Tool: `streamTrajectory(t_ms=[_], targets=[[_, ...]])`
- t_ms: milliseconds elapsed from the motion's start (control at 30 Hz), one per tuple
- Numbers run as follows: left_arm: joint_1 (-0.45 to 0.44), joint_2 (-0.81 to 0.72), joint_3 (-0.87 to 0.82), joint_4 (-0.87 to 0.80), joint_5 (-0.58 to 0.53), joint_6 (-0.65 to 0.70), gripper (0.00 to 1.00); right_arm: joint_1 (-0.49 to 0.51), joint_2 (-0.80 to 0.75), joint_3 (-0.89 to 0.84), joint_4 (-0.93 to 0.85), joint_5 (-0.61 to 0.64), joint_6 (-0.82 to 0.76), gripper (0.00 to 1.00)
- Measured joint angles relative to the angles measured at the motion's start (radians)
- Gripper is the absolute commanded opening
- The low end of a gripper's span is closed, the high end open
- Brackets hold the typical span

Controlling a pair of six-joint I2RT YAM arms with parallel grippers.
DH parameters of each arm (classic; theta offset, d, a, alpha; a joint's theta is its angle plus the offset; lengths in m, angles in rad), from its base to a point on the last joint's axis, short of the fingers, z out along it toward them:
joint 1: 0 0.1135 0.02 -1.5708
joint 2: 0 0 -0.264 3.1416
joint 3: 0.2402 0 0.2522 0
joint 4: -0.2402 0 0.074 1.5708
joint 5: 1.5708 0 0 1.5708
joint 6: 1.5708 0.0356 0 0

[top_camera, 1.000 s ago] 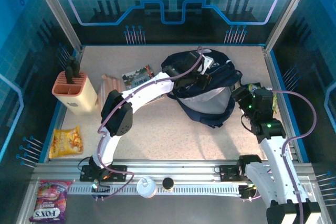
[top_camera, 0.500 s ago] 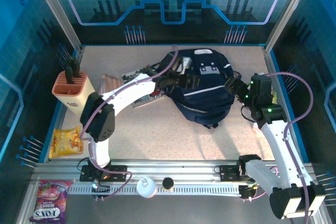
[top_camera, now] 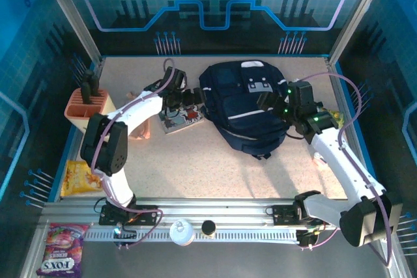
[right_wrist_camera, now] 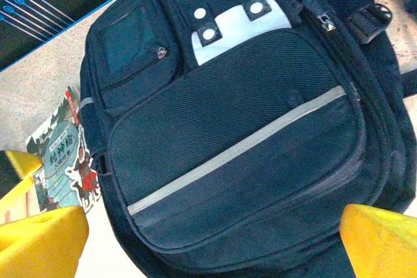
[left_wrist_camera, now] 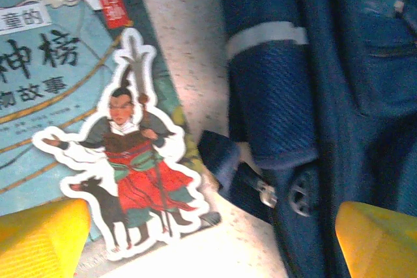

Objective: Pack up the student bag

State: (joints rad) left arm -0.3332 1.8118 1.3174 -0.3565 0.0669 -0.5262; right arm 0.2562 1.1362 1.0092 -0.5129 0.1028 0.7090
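The student bag (top_camera: 251, 112) lies flat at the table's middle back, navy with thin white stripes and a grey-white patch near its top. My left gripper (top_camera: 194, 99) hovers open just left of the bag, over an illustrated book (top_camera: 179, 118). In the left wrist view the book (left_wrist_camera: 71, 96) lies left, the bag's strap and side (left_wrist_camera: 326, 96) right, and nothing sits between the yellow fingertips (left_wrist_camera: 39, 232). My right gripper (top_camera: 268, 103) hangs open over the bag's right part. The right wrist view has the bag's front pocket (right_wrist_camera: 241, 128) under the spread fingers (right_wrist_camera: 384, 239).
A peach holder (top_camera: 91, 112) stands at the far left, a pale pink item (top_camera: 140, 128) beside it. A yellow snack bag (top_camera: 83, 177) lies at the left edge. A yellow-green packet (top_camera: 330, 118) lies right of the bag. A pink candy bag (top_camera: 62, 249) and two small cups (top_camera: 181, 231) sit by the front rail.
The bag, held open a second ago, now lies flat. Both grippers opened. The left gripper left the bag and moved left over the book; the right one moved up over the bag.
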Motion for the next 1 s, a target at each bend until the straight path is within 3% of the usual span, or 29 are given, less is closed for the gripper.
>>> streamTrajectory(t_ms=[333, 600, 1000], targets=[[0.007, 0.166, 0.084, -0.049, 0.001, 0.010, 0.99, 0.008, 0.026, 0.000, 0.032, -0.022, 0.001, 1.00], [0.007, 0.185, 0.083, -0.073, 0.021, 0.018, 0.99, 0.012, 0.034, 0.000, 0.043, -0.041, 0.001, 1.00], [0.006, -0.014, -0.245, 0.024, 0.174, -0.029, 0.99, 0.031, 0.090, 0.002, 0.081, -0.071, 0.001, 1.00]])
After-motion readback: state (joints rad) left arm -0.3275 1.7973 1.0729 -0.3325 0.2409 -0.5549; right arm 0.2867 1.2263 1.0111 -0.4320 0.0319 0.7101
